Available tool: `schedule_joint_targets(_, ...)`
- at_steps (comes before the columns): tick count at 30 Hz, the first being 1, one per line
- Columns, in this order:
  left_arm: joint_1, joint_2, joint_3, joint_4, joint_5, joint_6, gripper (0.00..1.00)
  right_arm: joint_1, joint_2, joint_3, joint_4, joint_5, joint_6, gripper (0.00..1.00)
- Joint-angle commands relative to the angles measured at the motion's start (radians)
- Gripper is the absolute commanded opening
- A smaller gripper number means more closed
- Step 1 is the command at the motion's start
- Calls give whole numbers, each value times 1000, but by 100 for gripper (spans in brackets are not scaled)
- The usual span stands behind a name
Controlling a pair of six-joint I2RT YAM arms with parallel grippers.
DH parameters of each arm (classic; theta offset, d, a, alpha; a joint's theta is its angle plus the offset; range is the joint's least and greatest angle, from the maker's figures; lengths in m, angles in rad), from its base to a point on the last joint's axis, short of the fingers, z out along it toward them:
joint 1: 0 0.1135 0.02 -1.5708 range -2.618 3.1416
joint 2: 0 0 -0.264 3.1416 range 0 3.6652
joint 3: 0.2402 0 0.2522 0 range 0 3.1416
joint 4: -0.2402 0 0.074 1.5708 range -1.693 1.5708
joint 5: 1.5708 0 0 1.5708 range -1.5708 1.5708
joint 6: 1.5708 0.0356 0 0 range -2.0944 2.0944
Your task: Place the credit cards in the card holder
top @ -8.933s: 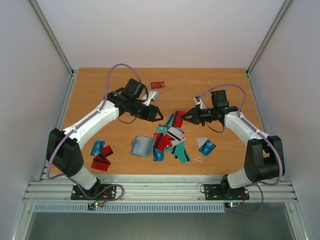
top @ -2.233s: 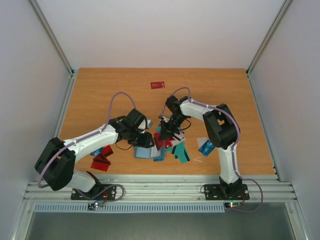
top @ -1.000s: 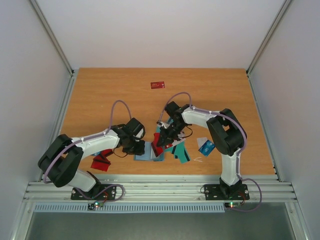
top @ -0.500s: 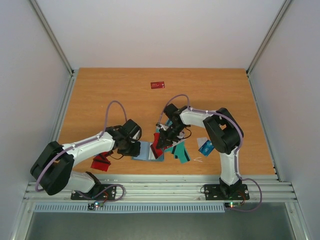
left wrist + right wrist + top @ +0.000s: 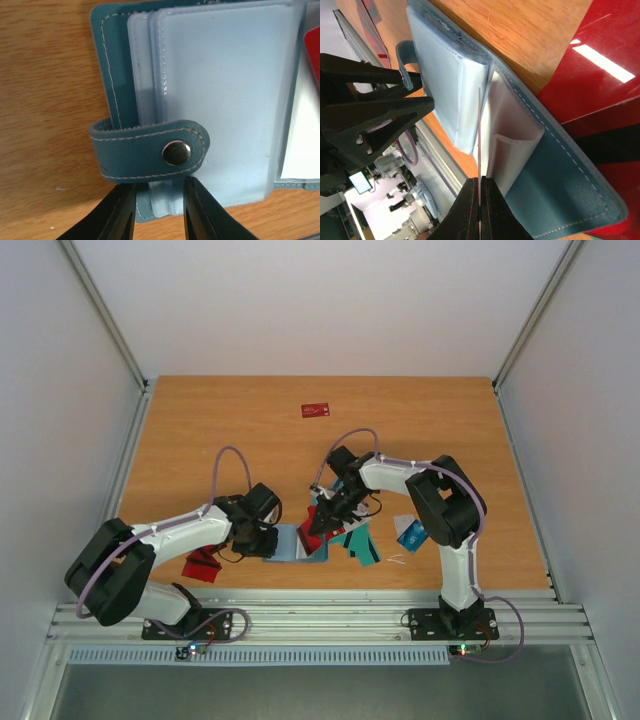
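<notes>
The right gripper's (image 5: 479, 186) jaws are pressed together on a thin card (image 5: 479, 130), seen edge-on, which points into the gap between the pale pocket leaves of the open card holder (image 5: 445, 75). The left gripper's (image 5: 159, 194) jaws stand part open at the holder's edge beside its snap strap (image 5: 150, 150). The holder lies on the tabletop (image 5: 200, 430) near the front, just left of a heap of loose credit cards (image 5: 358, 540). One red card (image 5: 316, 410) sits well apart at the back.
</notes>
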Motion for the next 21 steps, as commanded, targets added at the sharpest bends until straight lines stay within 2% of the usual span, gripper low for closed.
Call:
schedule_joint_targets(1,1,31,-35,52,13,-18,28,10,34,15,25,-26,18,1)
schedule_joint_targets(21,3,21,-69,74,53,-24,26,11,46,0,107,-63,65,1)
